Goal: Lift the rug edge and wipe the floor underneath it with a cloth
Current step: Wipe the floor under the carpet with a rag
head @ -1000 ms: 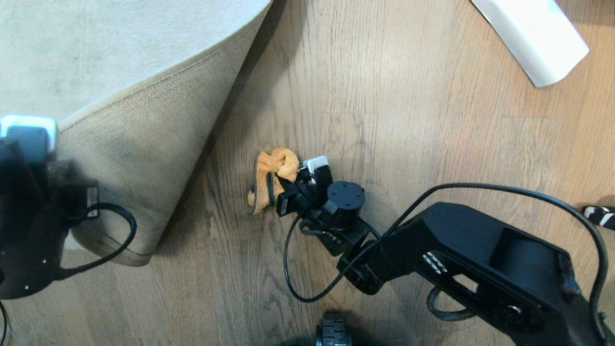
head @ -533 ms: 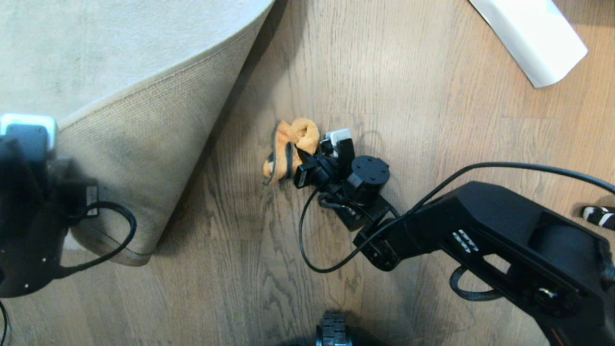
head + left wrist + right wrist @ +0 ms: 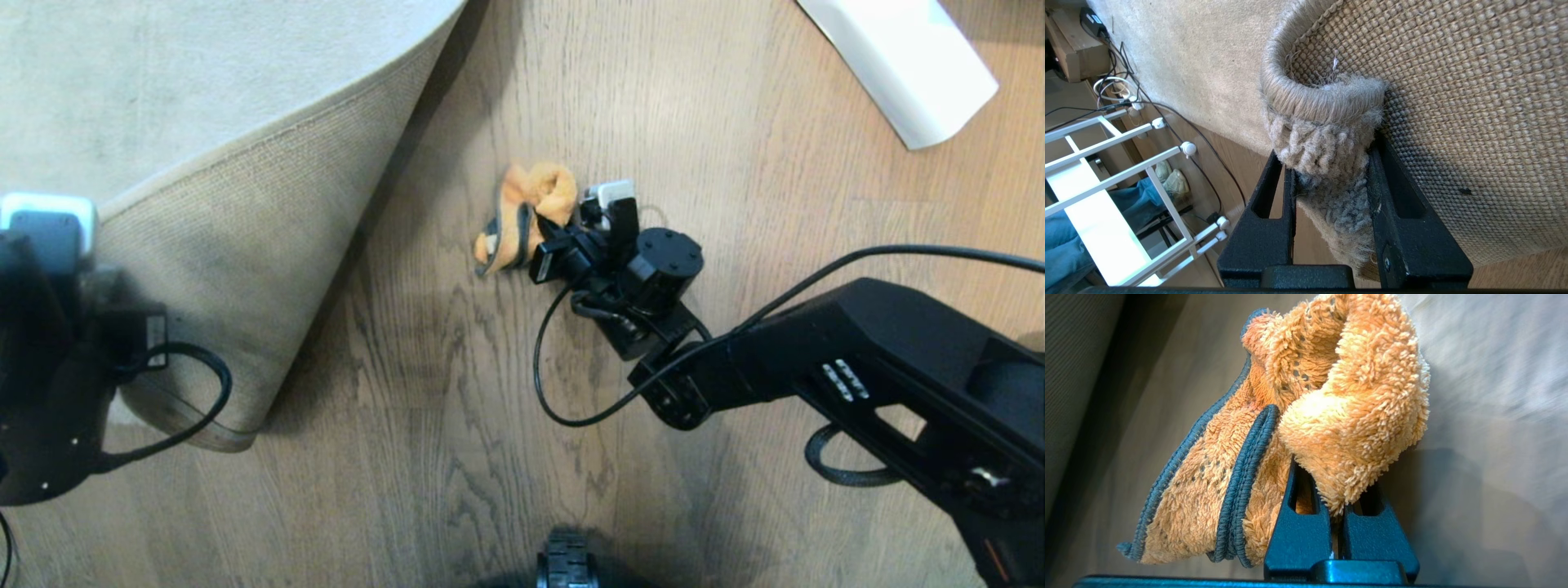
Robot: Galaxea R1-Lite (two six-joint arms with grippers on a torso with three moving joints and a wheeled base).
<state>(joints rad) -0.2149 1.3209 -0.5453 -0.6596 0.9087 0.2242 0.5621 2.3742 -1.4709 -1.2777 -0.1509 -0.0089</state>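
The pale grey rug is folded back at the left of the head view, its tan woven backing (image 3: 245,261) facing up. My left arm (image 3: 49,351) holds it there. In the left wrist view my left gripper (image 3: 1327,153) is shut on the rug edge (image 3: 1323,102), at the bound corner. On the bared wood-grain floor (image 3: 441,392) lies the orange-tan cloth (image 3: 526,212) with dark trim, bunched up. My right gripper (image 3: 571,237) is shut on the cloth (image 3: 1355,400); the black fingers (image 3: 1298,535) pinch a fuzzy fold, and the cloth rests against the planks.
A white rolled paper sheet (image 3: 906,61) lies at the far right. A black wheel (image 3: 563,563) shows at the near edge. Beyond the rug stand a white rack (image 3: 1126,183), cables and a person's legs (image 3: 1065,245).
My right gripper has dragged the cloth across the floor, away from me and to the right. The left arm and the lifted rug have stayed still.
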